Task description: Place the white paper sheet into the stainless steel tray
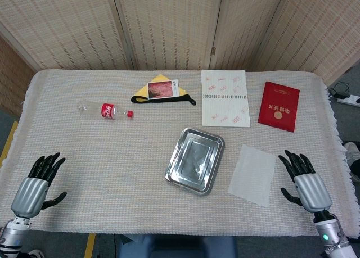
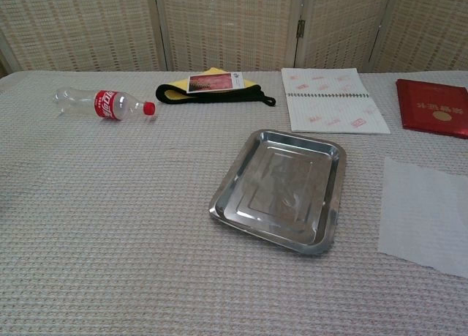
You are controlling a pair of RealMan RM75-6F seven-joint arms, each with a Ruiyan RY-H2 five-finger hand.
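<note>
Paper (image 1: 252, 175) lies flat on the cloth (image 1: 112, 157), just right of the empty tray (image 1: 194, 160), apart from it. Right hand (image 1: 304, 182) hovers beside the paper, fingers spread, holding nothing; left hand (image 1: 38, 182) likewise, apparently. Risk: the thin sheet offers no edge to pinch, so fingers may slide or crumple it.

1. The tabletop (image 1: 112, 157) is covered by a pale woven cloth.
2. At its centre lies a steel tray (image 1: 195, 160), empty.
3. At 4 o'clock of the tray, just beside it, a white paper sheet (image 1: 253, 175) lies flat.
4. At 10 o'clock lies a plastic bottle (image 1: 106, 110) on its side.
5. At 12 o'clock sit a yellow-and-black cloth (image 1: 163, 93) and an open notebook (image 1: 225, 98).
6. At 2 o'clock lies a red booklet (image 1: 279, 105).
</note>
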